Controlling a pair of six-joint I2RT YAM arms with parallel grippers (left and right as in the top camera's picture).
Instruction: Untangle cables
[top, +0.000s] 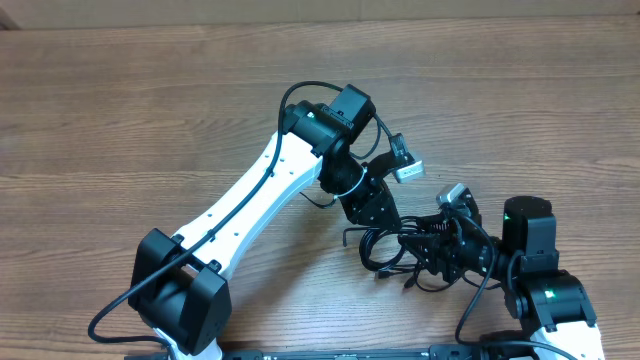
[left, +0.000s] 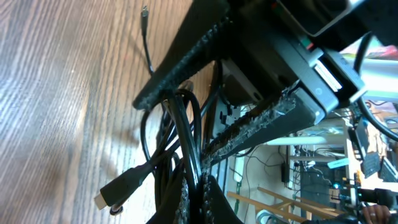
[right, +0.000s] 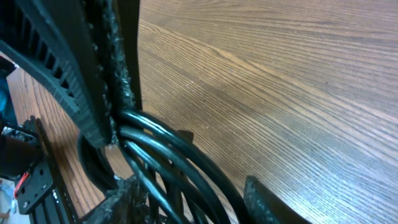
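Note:
The cables (top: 385, 262) are a tangle of thin black cords held above the wood table, between the two arms. My left gripper (top: 372, 215) reaches in from the left and is shut on at most one of them (left: 180, 118), with its jaws (left: 198, 193) closed tight. A black plug with a pale tip (left: 118, 190) hangs below the gripper. A thinner cord with a small plug (left: 144, 11) sticks out above the table. My right gripper (right: 193, 199) is open, its fingers (right: 267, 202) standing on either side of several glossy cable loops (right: 161, 140). It faces the left gripper's fingers (right: 106, 81).
The wooden table (top: 150, 120) stretches bare to the left and back. Its far edge (top: 300, 22) meets a beige surface. The left arm's white link (top: 250, 200) runs diagonally from its base (top: 180, 300). The right arm's base (top: 545, 295) sits at the front right.

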